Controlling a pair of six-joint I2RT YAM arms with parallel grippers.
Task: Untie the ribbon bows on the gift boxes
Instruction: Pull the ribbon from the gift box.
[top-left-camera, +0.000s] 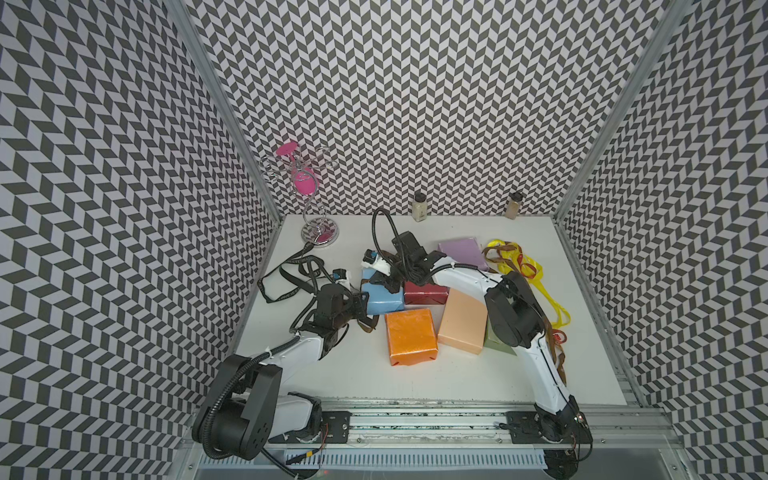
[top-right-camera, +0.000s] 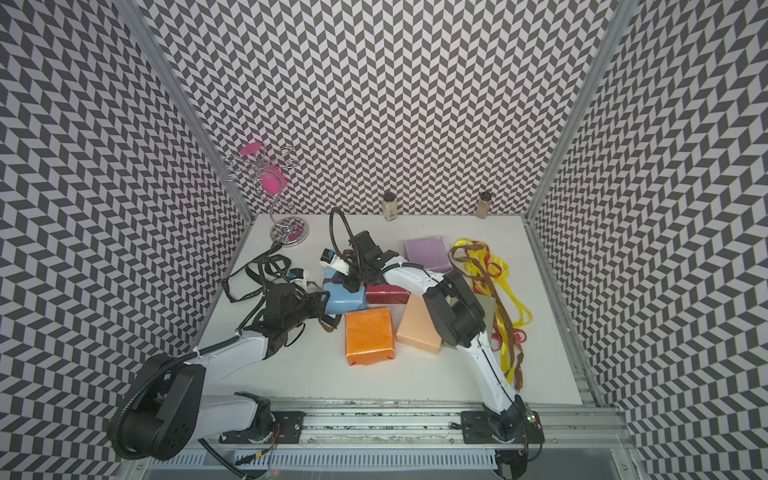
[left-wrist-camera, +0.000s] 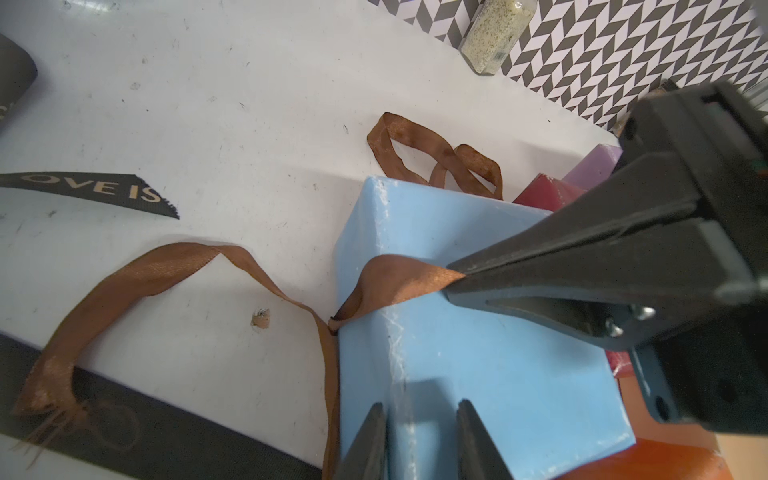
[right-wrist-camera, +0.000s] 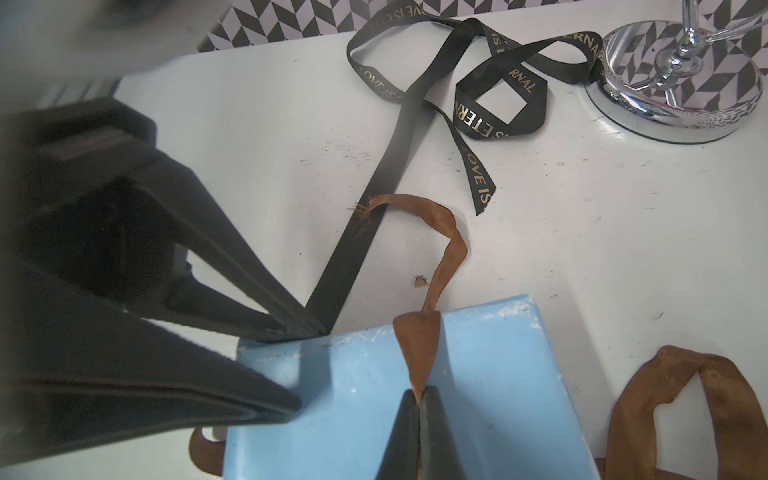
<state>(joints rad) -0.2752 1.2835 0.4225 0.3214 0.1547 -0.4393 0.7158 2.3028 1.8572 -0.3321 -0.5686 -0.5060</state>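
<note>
It all turns on one strip. The brown ribbon (right-wrist-camera: 417, 353) lies across the top of the light blue box (right-wrist-camera: 490, 374). The right claw (right-wrist-camera: 417, 399) sits at the strip's inner end, shut tight with the ribbon pinched between its tips.

From that pinch the strip runs straight away from the right claw, over the box's edge and down onto the counter (left-wrist-camera: 208, 104). There it bends and finishes in a frayed end (right-wrist-camera: 363, 208) resting on the black lettered ribbon (right-wrist-camera: 415, 104). So its long axis points from the right claw out toward the left arm's side. I'd judge that a pull has to go the opposite way, up and back toward the right arm, to draw the slack through.

The left claw (left-wrist-camera: 422, 404) is the nearer one to that loose tail, but it is taken up with the box. Its jaws stand only part-way apart, astride a corner of the same box, with fingers against the paper on either side. To me that reads as a grip to stop the box sliding.

In both top views the box sits left of the counter's middle, between the two claws. It is just beside the dark red box (top-left-camera: 426, 293), with the orange box (top-left-camera: 411, 343) nearer the arms' bases.

A pair of brown loops (left-wrist-camera: 436, 162) lies on the counter against the box's far side. I can't follow whether they belong to the same strip.
</note>
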